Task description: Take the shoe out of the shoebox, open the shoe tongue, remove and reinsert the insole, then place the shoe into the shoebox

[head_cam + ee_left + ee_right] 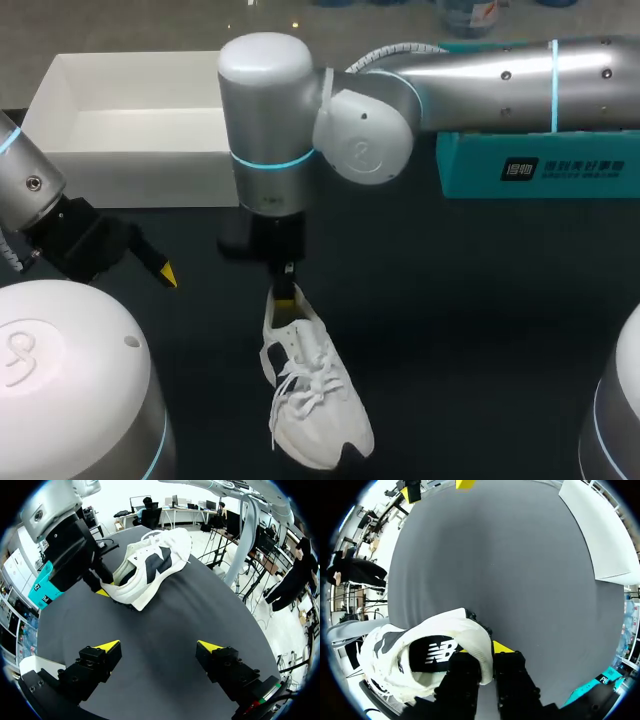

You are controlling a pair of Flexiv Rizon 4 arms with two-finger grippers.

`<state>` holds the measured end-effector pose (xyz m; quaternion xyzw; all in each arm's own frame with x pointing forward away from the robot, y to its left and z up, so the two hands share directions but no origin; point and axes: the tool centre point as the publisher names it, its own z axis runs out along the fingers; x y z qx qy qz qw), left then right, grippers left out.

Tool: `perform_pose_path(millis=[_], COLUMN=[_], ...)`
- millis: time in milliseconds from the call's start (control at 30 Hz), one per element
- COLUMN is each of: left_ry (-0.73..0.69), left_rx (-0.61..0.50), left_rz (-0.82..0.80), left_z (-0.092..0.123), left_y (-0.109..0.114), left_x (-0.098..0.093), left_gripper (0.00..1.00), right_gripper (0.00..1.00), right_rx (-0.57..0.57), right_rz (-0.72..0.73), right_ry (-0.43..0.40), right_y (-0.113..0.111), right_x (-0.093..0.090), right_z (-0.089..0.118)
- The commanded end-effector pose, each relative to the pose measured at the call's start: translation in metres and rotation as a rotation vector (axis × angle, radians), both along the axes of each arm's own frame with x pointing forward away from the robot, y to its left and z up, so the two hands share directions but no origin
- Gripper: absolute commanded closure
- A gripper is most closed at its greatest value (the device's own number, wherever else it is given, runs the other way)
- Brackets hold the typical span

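Clamping heel collar of white shoe, right gripper; left gripper spread wide, clear of shoe.

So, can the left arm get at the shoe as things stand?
Probably yes: only bare table separates its open jaws from the shoe, whose heel alone the right jaws hold.

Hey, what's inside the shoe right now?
A dark insole with white print lies in the shoe. The right gripper pinches the heel wall, with one finger inside. The toe end is hidden under the upper.
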<state>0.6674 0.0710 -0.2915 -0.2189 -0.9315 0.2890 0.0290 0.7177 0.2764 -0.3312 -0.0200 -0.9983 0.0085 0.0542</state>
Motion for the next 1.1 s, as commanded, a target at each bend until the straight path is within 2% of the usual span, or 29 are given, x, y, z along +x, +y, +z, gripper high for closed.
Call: perform_pose_path(millis=[33, 333, 467, 533, 633, 1100], left_ry=[0.002, 0.002, 0.002, 0.002, 0.002, 0.002], left_rx=[0.001, 0.001, 0.001, 0.001, 0.001, 0.001], left_rz=[-0.002, -0.002, -0.002, -0.002, -0.002, -0.002], left_z=[-0.001, -0.001, -0.001, -0.001, -0.001, -0.001], left_y=[0.000, 0.000, 0.000, 0.000, 0.000, 0.000], left_x=[0.001, 0.001, 0.001, 0.001, 0.001, 0.001], left_gripper=[0.00, 0.00, 0.00, 0.00, 0.00, 0.00], right_gripper=[1.00, 1.00, 1.00, 1.00, 1.00, 1.00], right_rx=[-0.026, -0.098, -0.124, -0.134, -0.147, -0.147], right_rz=[-0.006, -0.012, -0.015, -0.016, -0.031, -0.031], right_ry=[-0.108, -0.251, -0.290, -0.301, -0.269, -0.269], right_y=[-0.016, -0.041, -0.053, -0.056, -0.057, -0.057], right_x=[0.001, 0.020, 0.028, 0.030, 0.032, 0.032], right_z=[0.062, 0.145, 0.165, 0.170, 0.172, 0.172])
